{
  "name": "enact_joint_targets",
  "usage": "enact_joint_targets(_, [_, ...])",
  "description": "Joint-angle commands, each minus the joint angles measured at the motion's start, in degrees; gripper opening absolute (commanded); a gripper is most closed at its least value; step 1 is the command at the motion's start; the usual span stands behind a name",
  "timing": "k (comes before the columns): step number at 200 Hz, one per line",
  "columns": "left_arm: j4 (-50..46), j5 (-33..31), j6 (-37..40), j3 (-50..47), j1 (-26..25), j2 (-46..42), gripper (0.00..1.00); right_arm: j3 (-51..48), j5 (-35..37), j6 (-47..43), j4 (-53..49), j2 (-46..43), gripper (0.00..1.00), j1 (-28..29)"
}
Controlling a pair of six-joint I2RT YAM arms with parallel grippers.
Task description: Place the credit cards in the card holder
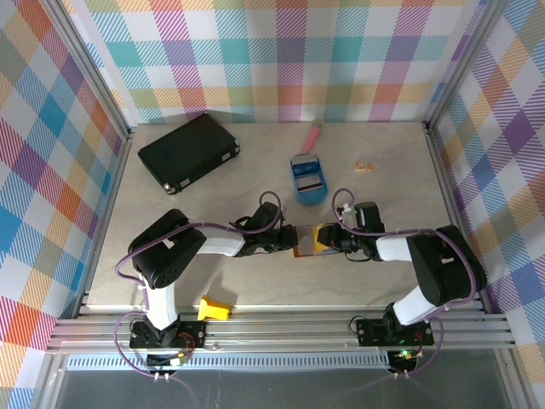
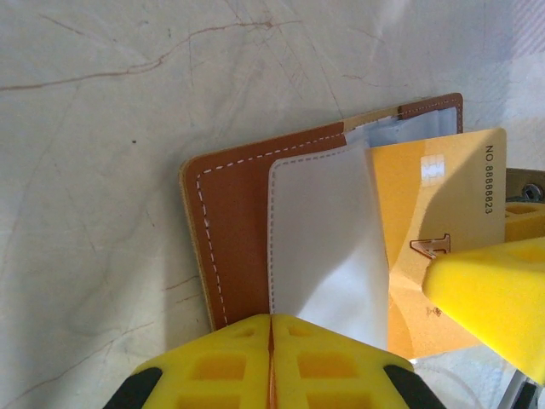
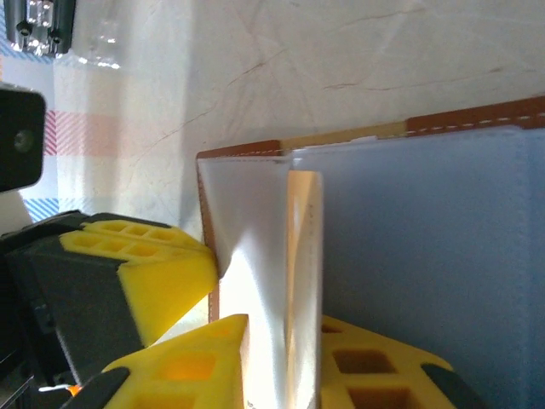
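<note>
The card holder [image 2: 238, 221], brown leather with a pale grey-blue lining [image 2: 319, 230], lies open on the table between both arms [image 1: 304, 242]. My left gripper [image 2: 271, 328] is shut on its near edge, leather pinched between the yellow fingers; from above it sits at the holder's left [image 1: 285, 244]. A yellow credit card [image 2: 443, 192] pokes partway under the lining pocket. My right gripper [image 3: 285, 341] is partly open around that card [image 3: 304, 256], seen edge-on, and stands just right of the holder [image 1: 334, 239]. More cards lie in a blue oval tray [image 1: 308, 181].
A large black case [image 1: 189, 152] lies at the back left. A small tan block [image 1: 364, 166] sits at the back right. A pink-handled tool [image 1: 313, 135] rests behind the tray. A yellow plastic piece [image 1: 215, 308] lies by the front rail.
</note>
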Motion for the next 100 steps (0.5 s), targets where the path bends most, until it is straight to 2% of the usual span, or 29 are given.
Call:
enact_joint_targets(1, [-3.52,-0.65,-0.54,0.67,-0.47,1.61,0.09,0.16,0.63,-2.24,-3.67,-1.82,0.26,0.28])
enact_joint_targets(56, [-3.39,-0.74,-0.59,0.53,-0.45,1.77,0.09,2.94,6.93,-5.37,-14.19,-7.95,0.31,0.29])
enact_joint_targets(100, [-2.82,-0.39,-0.83,0.53,-0.45,2.05,0.09,4.62,5.24,-5.72,-16.4,-6.47,0.22,0.3])
